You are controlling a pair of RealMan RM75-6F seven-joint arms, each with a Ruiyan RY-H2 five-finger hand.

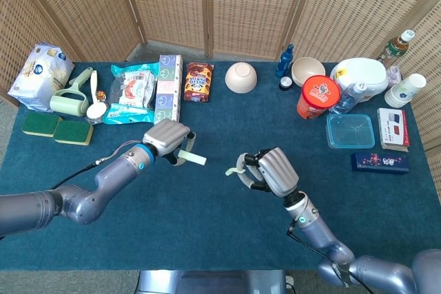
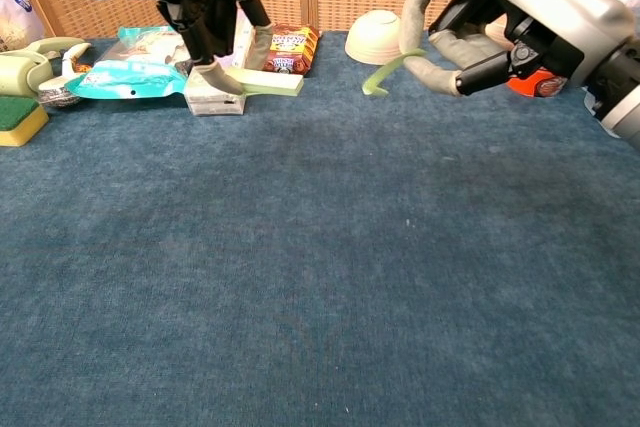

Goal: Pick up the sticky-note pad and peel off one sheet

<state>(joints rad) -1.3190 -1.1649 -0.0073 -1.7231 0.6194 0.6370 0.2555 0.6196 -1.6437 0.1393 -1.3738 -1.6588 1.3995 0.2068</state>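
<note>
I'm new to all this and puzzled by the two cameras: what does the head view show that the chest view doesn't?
Only the head view shows the whole far row: the clear container, the paper cup, the blue bottle.

Only the chest view shows, side-on, the peeled sheet curling down from the right hand's fingers.

Both show the left hand holding the sticky-note pad, separate from the sheet in the right hand, and the upturned bowl.

A table covered in dark blue carpet-like cloth (image 1: 207,239) carries two green-and-yellow sponges (image 1: 56,129), a white upturned bowl (image 1: 240,77), a red-lidded round canister (image 1: 318,96), a clear square plastic box (image 1: 350,131) and a white paper cup (image 1: 405,90).
</note>
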